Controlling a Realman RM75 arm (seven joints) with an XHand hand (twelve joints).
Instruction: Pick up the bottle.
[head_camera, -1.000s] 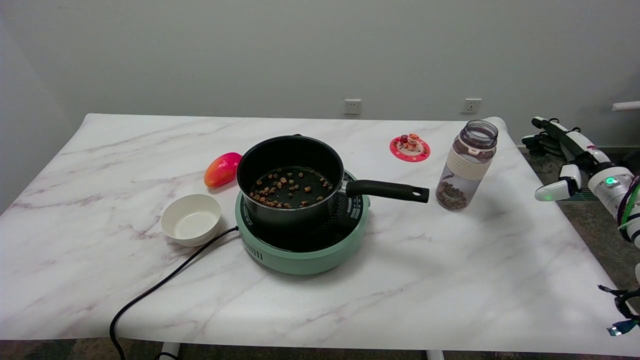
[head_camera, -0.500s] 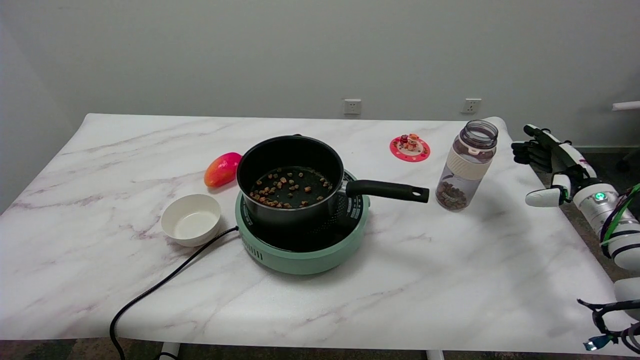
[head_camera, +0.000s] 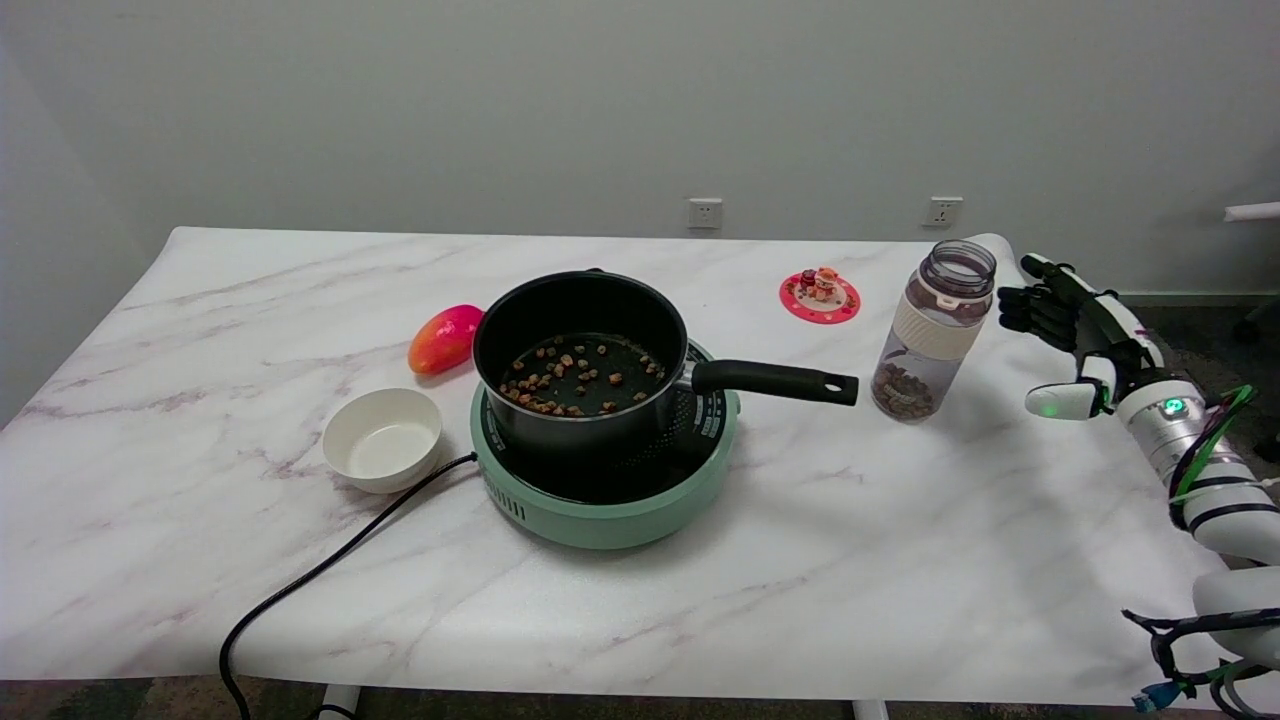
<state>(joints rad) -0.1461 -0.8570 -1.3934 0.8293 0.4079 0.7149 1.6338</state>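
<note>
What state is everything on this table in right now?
bottle: upright, no lid, brown bits at bottom, untouched
right hand: open, beside the bottle, apart from it
pot: on the green cooker, brown bits inside
bowl: upright, looks empty
mango: lying on the table

The bottle I'm after stands upright, right of centre in frame: clear, lidless, cream band, brown bits at its bottom.

pot on cooker, bottle right, bowl left
</note>
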